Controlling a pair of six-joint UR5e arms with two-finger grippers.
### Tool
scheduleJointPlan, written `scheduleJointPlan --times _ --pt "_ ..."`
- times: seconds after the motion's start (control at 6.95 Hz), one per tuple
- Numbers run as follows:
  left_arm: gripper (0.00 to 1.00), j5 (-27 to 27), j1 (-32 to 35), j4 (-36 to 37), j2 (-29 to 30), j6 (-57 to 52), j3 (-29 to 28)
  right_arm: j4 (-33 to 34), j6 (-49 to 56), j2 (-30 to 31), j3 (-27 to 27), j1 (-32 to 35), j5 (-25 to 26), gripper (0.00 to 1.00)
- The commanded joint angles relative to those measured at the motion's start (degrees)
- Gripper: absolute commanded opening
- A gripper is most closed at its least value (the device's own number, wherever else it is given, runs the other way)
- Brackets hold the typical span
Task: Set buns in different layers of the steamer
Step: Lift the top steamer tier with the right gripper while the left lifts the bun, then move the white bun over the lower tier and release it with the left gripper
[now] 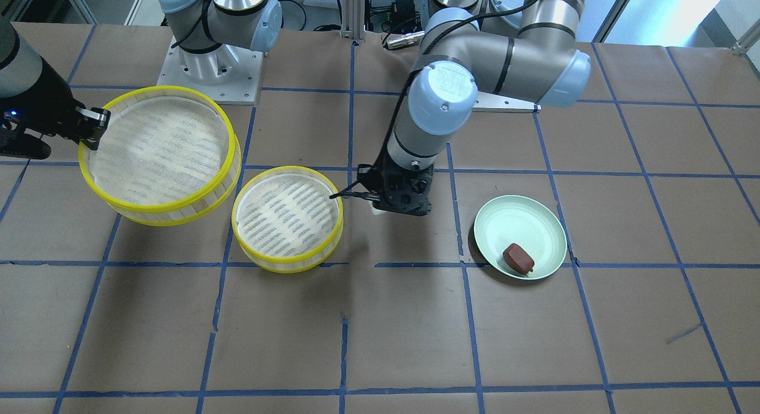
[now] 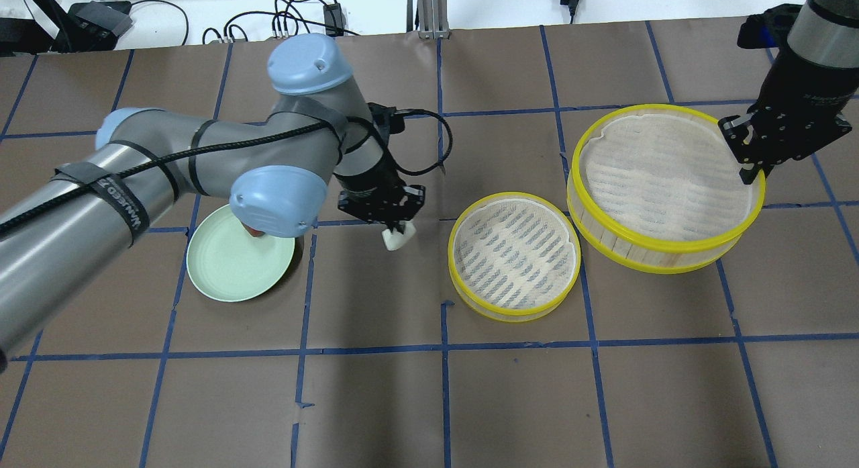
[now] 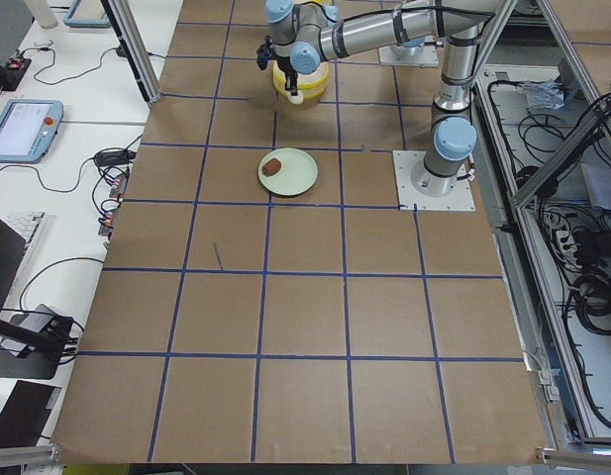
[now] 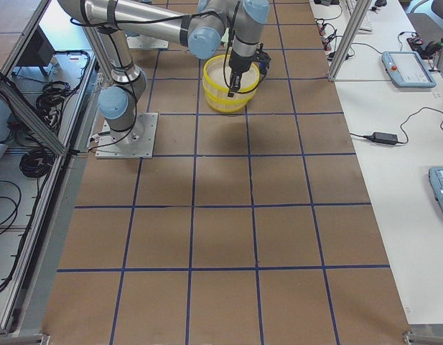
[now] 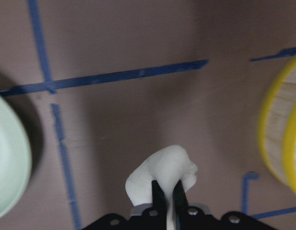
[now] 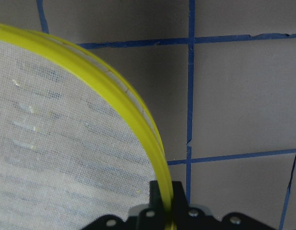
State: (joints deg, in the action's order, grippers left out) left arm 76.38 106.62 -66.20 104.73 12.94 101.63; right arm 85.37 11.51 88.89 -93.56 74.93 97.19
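Note:
My left gripper (image 2: pixel 394 230) is shut on the white bun (image 2: pixel 397 238) and holds it above the table, between the plate and the smaller steamer tray (image 2: pixel 514 253). The bun also shows in the left wrist view (image 5: pixel 164 170), pinched between the fingers. The smaller tray stands empty on the table (image 1: pixel 288 215). My right gripper (image 2: pixel 750 172) is shut on the yellow rim of the larger steamer tray (image 2: pixel 661 179) and holds it lifted and tilted, empty, beside the smaller one. The reddish-brown bun (image 1: pixel 518 259) lies on the pale green plate (image 1: pixel 534 224).
The table is covered in brown paper with a blue tape grid. In the overhead view the left arm's elbow (image 2: pixel 278 199) hangs over the plate (image 2: pixel 228 266) and hides most of the brown bun. The arm bases stand at the robot's edge of the table.

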Motion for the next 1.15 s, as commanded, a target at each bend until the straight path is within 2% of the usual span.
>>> scheduleJointPlan --times 0.0,0.14,0.29,0.43,0.58,0.72,0.86,1.01 --pt "0.02 -7.6 6.6 10.9 5.5 12.6 -0.1 0.0 -0.1 0.1 -0.1 0.1 -0.4 0.07" --pt "0.08 -7.8 8.1 16.8 8.7 18.0 -0.2 -0.1 -0.3 0.1 -0.1 0.1 -0.5 0.07" --pt "0.31 -7.5 8.2 17.9 8.9 18.0 -0.4 -0.1 -0.9 0.2 -0.3 0.3 -0.6 0.07" --pt "0.95 -6.4 8.0 17.9 9.1 17.8 -1.3 -0.1 -0.9 0.2 -0.4 0.4 -0.6 0.07" --pt "0.99 -5.1 7.7 17.7 9.0 17.7 -1.8 -0.1 -0.9 0.2 -0.5 0.6 -0.8 0.07" --pt "0.99 -4.9 6.9 17.7 8.8 17.6 -1.9 -0.2 -1.0 0.3 -0.8 0.7 -0.9 0.07" --pt "0.98 -3.8 3.7 14.4 7.2 17.0 -2.0 0.1 -2.7 0.3 -1.7 1.0 -3.0 0.07" --pt "0.98 0.8 -0.1 9.4 3.9 13.4 -1.8 0.6 -7.7 0.1 -2.8 3.1 -4.5 0.07"
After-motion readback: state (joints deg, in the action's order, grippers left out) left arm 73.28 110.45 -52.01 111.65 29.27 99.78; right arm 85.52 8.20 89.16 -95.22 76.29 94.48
